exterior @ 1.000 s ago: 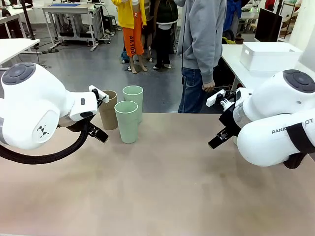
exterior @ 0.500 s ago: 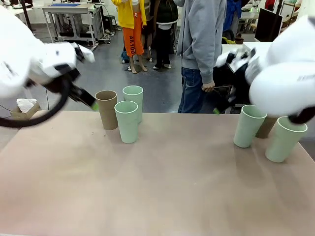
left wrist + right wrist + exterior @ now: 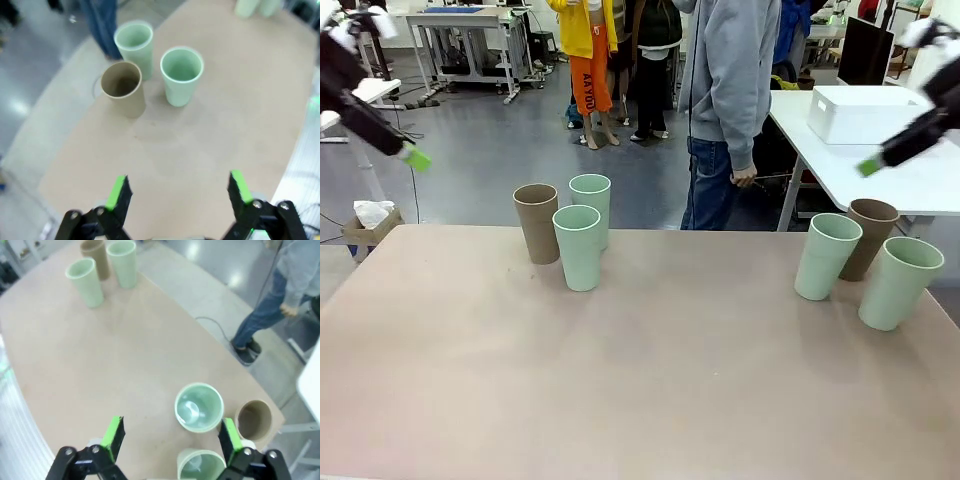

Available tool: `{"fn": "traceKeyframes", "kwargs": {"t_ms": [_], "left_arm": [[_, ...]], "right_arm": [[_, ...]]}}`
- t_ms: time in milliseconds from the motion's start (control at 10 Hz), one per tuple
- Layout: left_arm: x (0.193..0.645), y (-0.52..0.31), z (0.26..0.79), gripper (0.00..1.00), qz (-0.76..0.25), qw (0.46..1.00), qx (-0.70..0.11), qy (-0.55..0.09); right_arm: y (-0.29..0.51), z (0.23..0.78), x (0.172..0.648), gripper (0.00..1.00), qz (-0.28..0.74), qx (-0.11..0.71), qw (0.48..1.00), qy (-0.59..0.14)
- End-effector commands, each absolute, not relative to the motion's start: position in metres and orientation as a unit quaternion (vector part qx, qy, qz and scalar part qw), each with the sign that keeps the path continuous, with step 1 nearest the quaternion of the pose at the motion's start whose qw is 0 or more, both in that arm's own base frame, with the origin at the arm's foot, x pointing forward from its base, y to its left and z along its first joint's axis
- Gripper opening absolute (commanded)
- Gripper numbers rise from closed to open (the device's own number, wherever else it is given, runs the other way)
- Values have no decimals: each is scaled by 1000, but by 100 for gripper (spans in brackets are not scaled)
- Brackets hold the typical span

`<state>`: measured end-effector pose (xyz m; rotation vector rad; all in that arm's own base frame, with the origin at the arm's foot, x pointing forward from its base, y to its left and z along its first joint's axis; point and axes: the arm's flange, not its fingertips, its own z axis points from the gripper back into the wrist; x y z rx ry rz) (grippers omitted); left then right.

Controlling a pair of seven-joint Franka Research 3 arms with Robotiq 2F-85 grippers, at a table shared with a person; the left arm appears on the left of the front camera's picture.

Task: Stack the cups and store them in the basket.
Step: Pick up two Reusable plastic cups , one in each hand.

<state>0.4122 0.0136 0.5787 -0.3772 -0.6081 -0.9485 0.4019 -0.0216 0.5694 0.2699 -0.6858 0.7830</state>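
Three cups stand at the table's far left: a tan-brown cup (image 3: 537, 222) and two mint green cups (image 3: 590, 205) (image 3: 579, 247). At the right stand a green cup (image 3: 825, 256), a brown cup (image 3: 869, 238) and a green cup (image 3: 899, 282). The white basket (image 3: 868, 112) sits on a separate table at the back right. My left gripper (image 3: 415, 157) hangs high at the upper left, open and empty (image 3: 179, 190), to the left of the left cups (image 3: 181, 75). My right gripper (image 3: 868, 167) hangs high at the upper right, open and empty (image 3: 171, 439), above the right cups (image 3: 199, 407).
A person in a grey hoodie (image 3: 730, 100) stands at the far edge of the table, between the two groups of cups. The beige table (image 3: 670, 380) is bare in the middle and front. Other tables and people show farther back.
Both arms have risen from low over the table and swung outward to the upper corners, uncovering the right-hand cups. The cups have not moved. Both grippers stayed open.
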Motion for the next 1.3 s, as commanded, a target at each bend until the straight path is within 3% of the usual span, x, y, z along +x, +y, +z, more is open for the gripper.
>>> {"fn": "traceKeyframes", "kwargs": {"t_ms": [0,400,1200], "left_arm": [[411,51,570,100,-483,791,-220,-305],[379,107,559,100,-503,732,-242,-390],[369,111,549,100,-501,702,-260,-434]], "right_arm": [[-75,563,385,100,385,167,839,-347],[-118,546,343,100,393,201,808,-390],[-125,545,326,100,386,221,791,-420]]}}
